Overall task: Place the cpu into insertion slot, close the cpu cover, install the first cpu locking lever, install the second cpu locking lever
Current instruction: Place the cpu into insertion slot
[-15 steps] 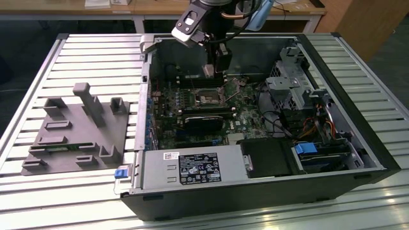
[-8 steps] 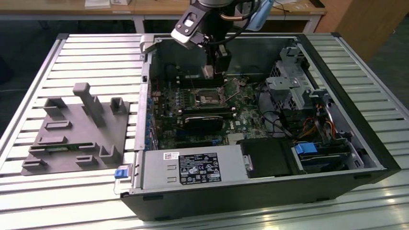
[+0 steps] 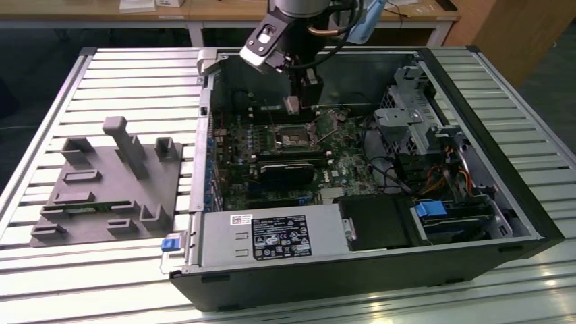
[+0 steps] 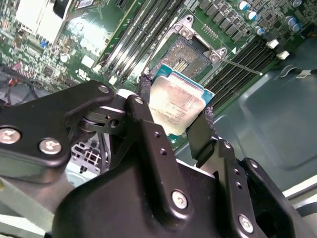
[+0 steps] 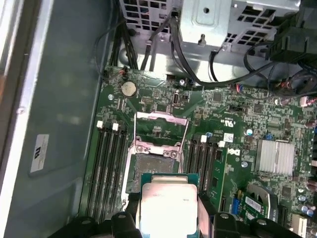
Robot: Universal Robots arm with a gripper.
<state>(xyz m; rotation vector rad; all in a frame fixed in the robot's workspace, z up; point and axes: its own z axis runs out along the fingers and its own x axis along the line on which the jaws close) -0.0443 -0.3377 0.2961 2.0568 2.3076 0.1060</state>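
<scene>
Silver-grey cpu (image 4: 176, 105), edges between jaws, apart from the open insertion slot (image 5: 150, 167)

1. A slatted metal table (image 3: 117, 74) spreads well out to every side of the fingers (image 3: 311, 91).
2. Far behind the fingers stands a wooden desk (image 3: 234, 11) on white legs (image 3: 191, 30).
3. Dark floor (image 3: 36, 61) shows under the desk, past the table's far edge.
4. A brown wooden panel (image 3: 517, 34) rises behind the fingers, toward the exterior view's right.
5. Bright glare (image 3: 405, 307) lies on the slats well in front of the fingers.
</scene>
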